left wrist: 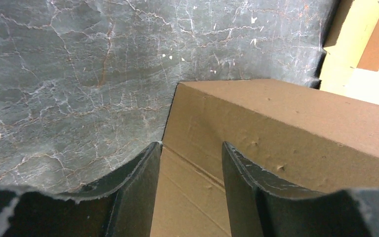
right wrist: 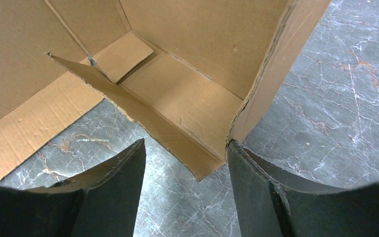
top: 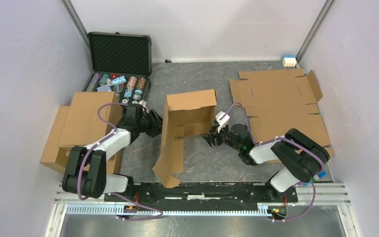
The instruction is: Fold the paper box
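Observation:
The paper box [top: 190, 106] stands partly folded in the middle of the table, its back and side walls raised and a long flap [top: 170, 158] hanging toward the near edge. My left gripper [top: 155, 123] is open against the box's left wall. In the left wrist view the box's outer corner [left wrist: 276, 128] fills the space ahead of the left gripper [left wrist: 191, 144]. My right gripper [top: 211, 138] is open at the box's right front corner. In the right wrist view the box's inside [right wrist: 187, 94] lies just ahead of the right gripper [right wrist: 185, 142], and the right fingertip [right wrist: 237, 153] touches the wall's end.
An open black case of poker chips [top: 120, 54] stands at the back left. Finished brown boxes [top: 79, 123] are stacked at the left under my left arm. Flat cardboard blanks [top: 281, 103] lie at the right. A small white and blue object [top: 289, 61] sits in the back right corner.

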You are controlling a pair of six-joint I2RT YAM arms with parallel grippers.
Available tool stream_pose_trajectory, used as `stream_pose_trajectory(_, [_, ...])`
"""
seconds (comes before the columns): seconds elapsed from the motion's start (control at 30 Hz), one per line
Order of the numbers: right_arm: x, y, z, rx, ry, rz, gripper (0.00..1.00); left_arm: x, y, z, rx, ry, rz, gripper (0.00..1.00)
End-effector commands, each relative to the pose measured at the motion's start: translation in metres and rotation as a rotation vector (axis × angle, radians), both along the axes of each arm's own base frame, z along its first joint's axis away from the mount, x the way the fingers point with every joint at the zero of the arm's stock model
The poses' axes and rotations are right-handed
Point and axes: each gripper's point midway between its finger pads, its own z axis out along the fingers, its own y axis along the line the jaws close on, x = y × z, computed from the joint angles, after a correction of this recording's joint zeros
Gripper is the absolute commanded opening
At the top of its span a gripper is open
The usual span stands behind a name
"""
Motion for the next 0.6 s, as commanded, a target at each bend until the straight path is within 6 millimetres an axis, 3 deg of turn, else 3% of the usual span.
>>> stream_pose_trajectory(0.0, [0.002, 0.019, 0.022, 0.064, -0.052, 0.051, 0.66, 0.012, -0.011, 0.010, -0.059, -0.047, 0.022, 0.56])
stream_pose_trajectory(0.3, [0.010, 0.027, 0.021, 0.091, -0.030, 0.021, 0.60, 0.015, -0.023, 0.008, -0.055, -0.050, 0.024, 0.56])
stream_pose_trajectory(0.57, [0.022, 0.014, 0.025, 0.103, -0.047, -0.085, 0.48, 0.015, -0.021, 0.004, -0.040, -0.047, 0.022, 0.56])
